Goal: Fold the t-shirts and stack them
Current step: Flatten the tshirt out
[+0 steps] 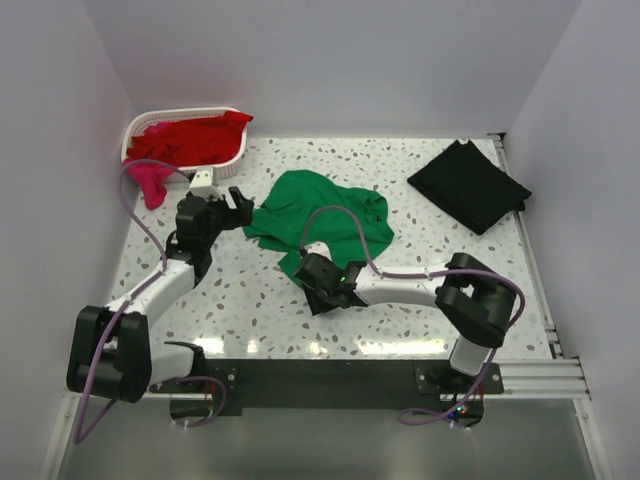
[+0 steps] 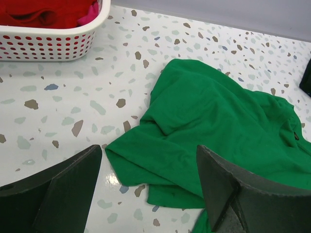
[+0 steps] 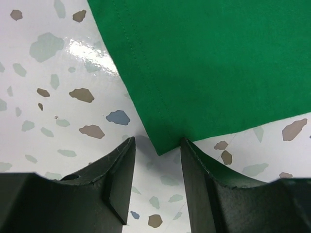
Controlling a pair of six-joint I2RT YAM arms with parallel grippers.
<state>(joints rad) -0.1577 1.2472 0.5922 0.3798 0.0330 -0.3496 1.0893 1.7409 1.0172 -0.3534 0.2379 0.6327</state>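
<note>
A bright green t-shirt (image 1: 320, 215) lies crumpled in the middle of the table. My right gripper (image 1: 308, 272) is low at its near corner. In the right wrist view the hemmed corner of the green t-shirt (image 3: 218, 63) pokes between the tips of the right gripper (image 3: 157, 141), whose jaws stand apart and do not pinch it. My left gripper (image 1: 228, 212) hovers open by the shirt's left edge. In its own view the left gripper (image 2: 149, 155) frames a folded lobe of the green cloth (image 2: 218, 121). A black t-shirt (image 1: 468, 185) lies folded at the back right.
A white lattice basket (image 1: 232, 165) at the back left holds a red t-shirt (image 1: 190, 140). A magenta-pink t-shirt (image 1: 152, 182) hangs over its near side. The same basket (image 2: 48, 43) shows at the top left of the left wrist view. Walls close in the table.
</note>
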